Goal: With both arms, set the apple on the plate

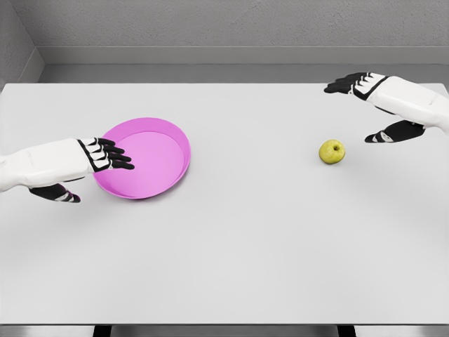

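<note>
So the apple (332, 151) is sitting on the white table (245, 260), well off to the right of the pink plate (151, 156), nothing touching it yet. It's a little yellow-green one, stem end up as far as I can tell.

The right hand (382, 105) hangs up and to the right of the apple, near it but clearly apart, fingers stretched out wide with the thumb dropped low, holding nothing. The left hand (88, 165) is way over on the far side from the apple, right at the plate's left rim, fingers reaching over the edge. Also spread and empty, and I can't tell if it actually touches the rim.

My guess on handling: the apple is light, hard and smooth, so it won't squash, but being round it'll roll off if it gets nudged sideways. I'd take it around the widest part, thumb on one side and fingers opposite, coming down from above. The plate looks shallow with a raised rim, so that should stop it wandering once it lands.
</note>
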Motion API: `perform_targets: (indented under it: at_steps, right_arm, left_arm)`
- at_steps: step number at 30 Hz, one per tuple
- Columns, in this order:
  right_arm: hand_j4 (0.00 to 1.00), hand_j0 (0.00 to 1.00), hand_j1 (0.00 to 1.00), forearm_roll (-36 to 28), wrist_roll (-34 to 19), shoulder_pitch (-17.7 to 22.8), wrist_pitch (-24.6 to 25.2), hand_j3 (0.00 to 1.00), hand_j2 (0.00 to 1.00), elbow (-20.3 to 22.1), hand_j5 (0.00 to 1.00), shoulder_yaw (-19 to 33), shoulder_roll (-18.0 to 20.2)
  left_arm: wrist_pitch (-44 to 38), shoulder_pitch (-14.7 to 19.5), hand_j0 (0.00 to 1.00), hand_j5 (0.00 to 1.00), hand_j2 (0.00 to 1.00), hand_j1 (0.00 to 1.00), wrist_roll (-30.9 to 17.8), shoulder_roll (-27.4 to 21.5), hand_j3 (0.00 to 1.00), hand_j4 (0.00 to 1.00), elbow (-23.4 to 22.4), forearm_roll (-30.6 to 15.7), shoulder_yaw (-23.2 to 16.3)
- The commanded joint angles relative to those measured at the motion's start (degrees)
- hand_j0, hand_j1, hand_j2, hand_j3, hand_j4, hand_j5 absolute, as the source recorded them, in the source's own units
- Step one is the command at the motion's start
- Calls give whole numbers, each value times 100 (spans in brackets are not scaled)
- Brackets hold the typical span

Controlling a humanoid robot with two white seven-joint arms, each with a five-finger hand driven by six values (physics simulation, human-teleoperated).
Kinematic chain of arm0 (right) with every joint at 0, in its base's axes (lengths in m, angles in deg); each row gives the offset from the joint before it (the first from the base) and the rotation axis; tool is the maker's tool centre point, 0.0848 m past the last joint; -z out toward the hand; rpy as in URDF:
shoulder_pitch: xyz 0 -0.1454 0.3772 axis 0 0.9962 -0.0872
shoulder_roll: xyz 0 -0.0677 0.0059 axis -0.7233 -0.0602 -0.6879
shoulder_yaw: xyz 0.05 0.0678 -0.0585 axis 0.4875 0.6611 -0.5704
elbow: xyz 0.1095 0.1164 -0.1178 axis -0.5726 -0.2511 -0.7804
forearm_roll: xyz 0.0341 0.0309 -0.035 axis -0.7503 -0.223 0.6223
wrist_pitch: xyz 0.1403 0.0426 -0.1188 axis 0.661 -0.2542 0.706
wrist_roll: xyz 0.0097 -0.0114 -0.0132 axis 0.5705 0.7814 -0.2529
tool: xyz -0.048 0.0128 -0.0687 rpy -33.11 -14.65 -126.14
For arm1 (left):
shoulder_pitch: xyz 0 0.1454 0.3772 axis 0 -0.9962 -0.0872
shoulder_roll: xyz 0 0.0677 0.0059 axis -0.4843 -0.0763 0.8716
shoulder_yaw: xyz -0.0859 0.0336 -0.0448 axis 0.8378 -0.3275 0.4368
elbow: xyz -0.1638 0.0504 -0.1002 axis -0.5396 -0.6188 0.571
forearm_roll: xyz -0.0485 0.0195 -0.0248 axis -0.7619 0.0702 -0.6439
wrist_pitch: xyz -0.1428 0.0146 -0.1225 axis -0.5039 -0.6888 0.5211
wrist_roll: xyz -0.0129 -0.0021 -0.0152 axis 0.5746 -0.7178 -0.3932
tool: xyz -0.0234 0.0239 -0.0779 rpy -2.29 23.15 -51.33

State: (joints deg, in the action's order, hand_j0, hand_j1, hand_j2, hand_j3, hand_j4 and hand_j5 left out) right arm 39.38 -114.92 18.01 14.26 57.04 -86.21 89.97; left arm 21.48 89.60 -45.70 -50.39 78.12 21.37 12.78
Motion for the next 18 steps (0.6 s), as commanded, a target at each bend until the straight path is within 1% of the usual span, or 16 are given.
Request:
perform_targets:
  at_steps: [1,3,10,11,12,14,16,18]
  right_arm:
    - [100,100,100,-29,-5,0,17,100,100,-5,100,0,4]
    - [100,100,100,-29,-5,-53,17,100,100,-14,100,9,13]
    - [100,100,100,-73,-5,-9,17,100,100,-40,100,-8,21]
    - [100,100,100,-90,-5,228,17,100,100,-93,100,-70,21]
    - [100,100,100,-108,-5,369,17,100,100,-146,100,-79,21]
    - [100,100,100,-512,-5,404,17,100,100,-313,100,-96,30]
    - [100,100,100,-530,-5,387,17,100,100,-409,100,-96,22]
    - [100,100,100,-530,-5,343,17,100,100,-585,100,-228,-31]
  left_arm:
    - [-7,0,100,100,100,100,1,-18,100,100,1,-39,-2]
    - [-7,0,100,100,100,100,1,-9,100,100,1,-39,-2]
    - [-7,35,100,100,100,100,-34,-36,100,100,10,-39,-20]
    - [-7,35,100,100,100,100,-25,-27,100,100,1,-57,-81]
    - [-7,44,100,100,100,100,-16,-27,100,100,1,-75,-195]
    - [-7,61,100,100,100,100,-25,-18,100,100,-8,-48,-204]
    - [-7,97,100,100,100,100,-25,-18,100,100,-17,-39,-213]
    - [-7,97,100,100,100,100,-25,-18,100,100,-17,-39,-213]
